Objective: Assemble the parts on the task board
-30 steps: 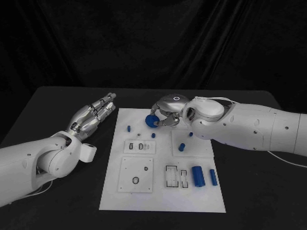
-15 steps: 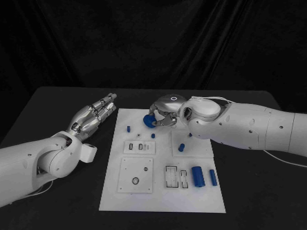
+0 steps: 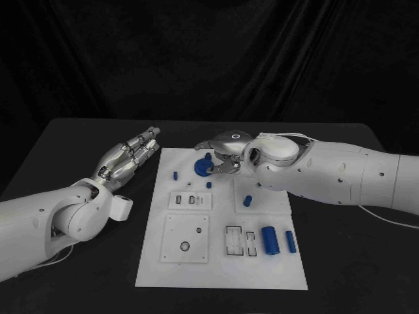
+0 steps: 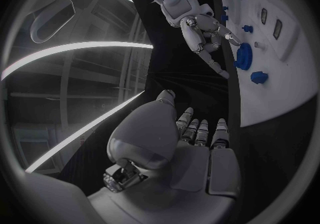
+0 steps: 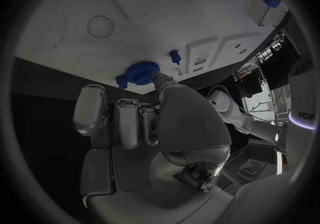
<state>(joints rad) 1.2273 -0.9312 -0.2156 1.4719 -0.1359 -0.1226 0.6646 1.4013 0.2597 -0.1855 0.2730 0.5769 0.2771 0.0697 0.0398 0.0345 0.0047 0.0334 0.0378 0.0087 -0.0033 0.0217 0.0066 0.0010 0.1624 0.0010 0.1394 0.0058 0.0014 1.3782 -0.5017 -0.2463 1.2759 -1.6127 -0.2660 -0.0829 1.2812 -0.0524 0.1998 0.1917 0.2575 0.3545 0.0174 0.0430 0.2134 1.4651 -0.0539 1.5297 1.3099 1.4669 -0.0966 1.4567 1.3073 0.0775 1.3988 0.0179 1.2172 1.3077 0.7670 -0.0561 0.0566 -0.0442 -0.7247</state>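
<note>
Risk: right hand [image 3: 226, 152] has let go of the blue gear [image 3: 203, 168] at the task board's [image 3: 266, 275] far edge; a tilted gear could jam or slip free. Left hand [image 3: 126, 158] hovers unclenched, holding nothing, above the tabletop [image 3: 77, 144].

A few dark letters are printed on a white robot panel [image 5: 308, 114] in the right wrist view. They are too small to be read with certainty. No other text is seen.

Head camera looks down; both wrist cameras share the task board [image 3: 224, 222] closely.
</note>
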